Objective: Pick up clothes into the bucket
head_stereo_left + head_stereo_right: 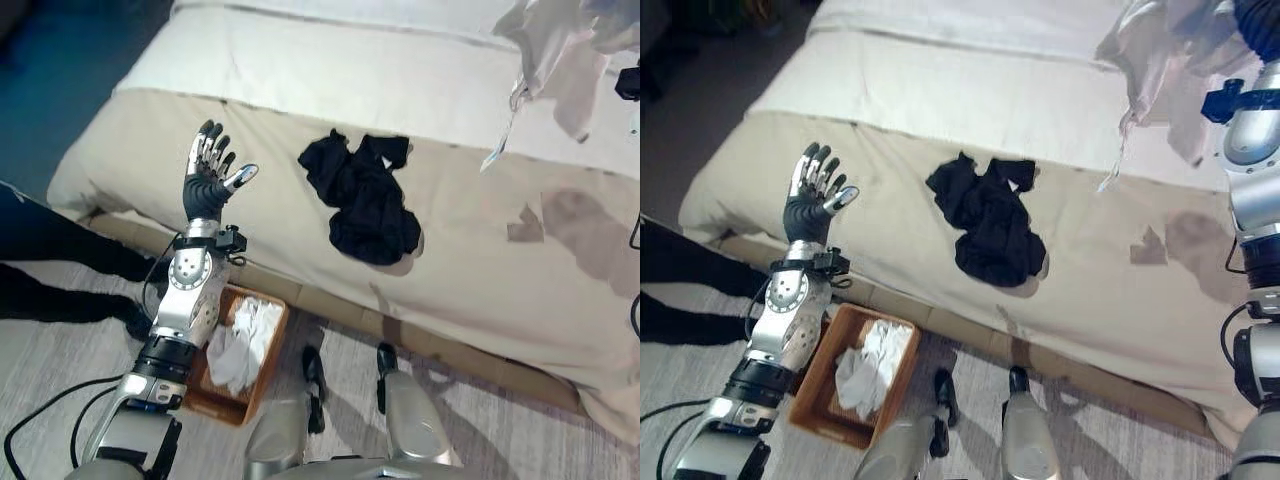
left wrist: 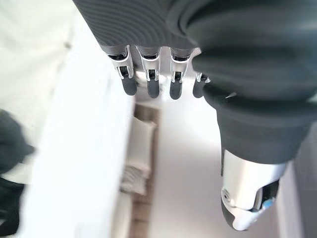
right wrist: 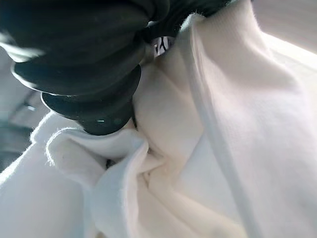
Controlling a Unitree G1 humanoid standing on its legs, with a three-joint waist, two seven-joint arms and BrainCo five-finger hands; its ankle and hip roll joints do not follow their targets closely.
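A crumpled black garment (image 1: 365, 200) lies on the beige bed cover near the front edge. My left hand (image 1: 208, 175) is raised over the bed's left front corner, open and empty, fingers (image 2: 148, 84) straight. It is well left of the black garment. At the upper right my right hand (image 1: 1252, 22) is lifted high and shut on a white garment (image 1: 1160, 50), which hangs in the air above the bed; the cloth (image 3: 198, 148) bunches against the hand's dark cover. A brown basket (image 1: 825, 360) stands on the floor by the bed, below my left arm, with white clothes (image 1: 870, 365) in it.
The bed (image 1: 400, 80) spans most of the scene, its front edge running from the left down to the lower right. A person's dark-clad legs (image 1: 50, 260) stretch across the floor at the left, close to the basket.
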